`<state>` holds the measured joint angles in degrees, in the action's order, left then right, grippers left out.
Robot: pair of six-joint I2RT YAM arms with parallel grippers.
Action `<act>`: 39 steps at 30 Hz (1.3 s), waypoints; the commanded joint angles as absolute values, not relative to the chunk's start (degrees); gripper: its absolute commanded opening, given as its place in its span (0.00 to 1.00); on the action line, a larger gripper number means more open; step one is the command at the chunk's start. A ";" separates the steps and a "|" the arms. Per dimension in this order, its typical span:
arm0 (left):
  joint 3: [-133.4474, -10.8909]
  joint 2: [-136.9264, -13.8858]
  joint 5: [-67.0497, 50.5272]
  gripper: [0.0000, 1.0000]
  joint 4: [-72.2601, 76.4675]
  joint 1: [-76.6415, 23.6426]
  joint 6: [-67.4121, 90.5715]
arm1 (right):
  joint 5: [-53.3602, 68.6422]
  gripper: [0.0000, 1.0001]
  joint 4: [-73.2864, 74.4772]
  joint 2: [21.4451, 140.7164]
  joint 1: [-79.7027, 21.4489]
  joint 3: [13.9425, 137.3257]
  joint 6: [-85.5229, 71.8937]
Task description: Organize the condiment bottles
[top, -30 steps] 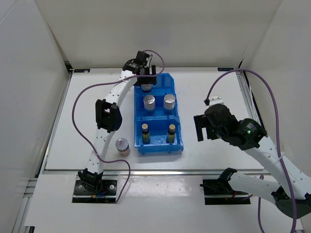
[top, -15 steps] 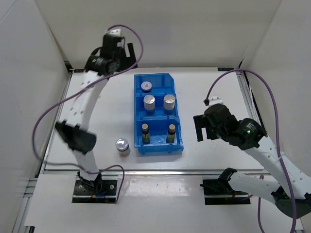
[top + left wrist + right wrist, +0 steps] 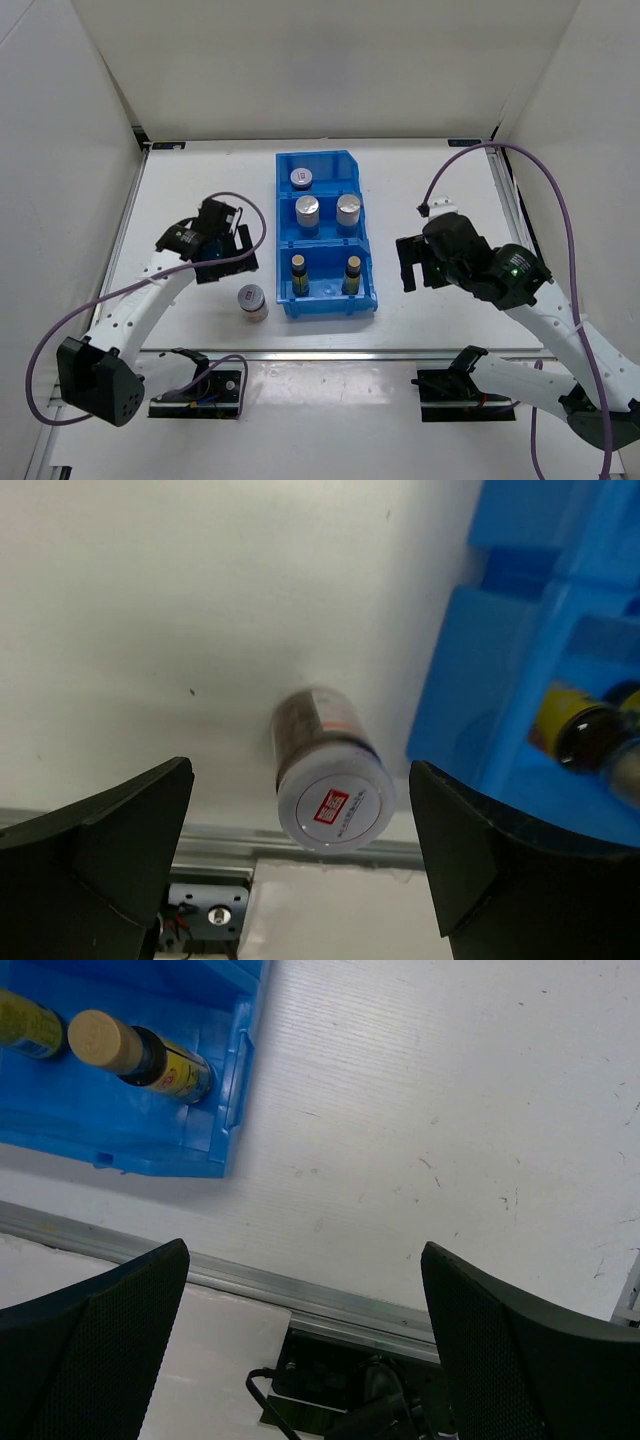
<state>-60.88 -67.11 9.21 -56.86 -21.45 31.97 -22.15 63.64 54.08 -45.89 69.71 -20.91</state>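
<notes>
hanging wide open and empty: left gripper (image 3: 228, 264), fingers (image 3: 100, 860) spread either side of a silver-lidded jar (image 3: 330, 798) seen below them. that jar stands upright on the white table (image 3: 190, 190), just left of the blue bin (image 3: 281, 235), outside it. right gripper (image 3: 305, 1250): spread wide, holding nothing, over table right of the bin. bin contents: far compartment, one lone jar (image 3: 301, 178); middle compartment, two paired jars (image 3: 308, 208); near compartment, two slim dark bottles (image 3: 298, 272), tan caps, yellow labels.
</notes>
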 commanded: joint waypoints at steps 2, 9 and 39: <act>-55.74 -63.19 3.60 1.00 -56.34 -21.71 36.12 | -20.57 1.00 61.79 53.70 -45.97 72.86 -20.74; -51.07 -67.84 -1.57 1.00 -53.01 -23.47 37.53 | -19.95 1.00 62.92 52.38 -45.97 72.86 -21.27; -79.82 -68.37 5.26 0.11 -63.60 -27.77 31.48 | -21.09 1.00 65.03 50.80 -45.97 73.48 -21.80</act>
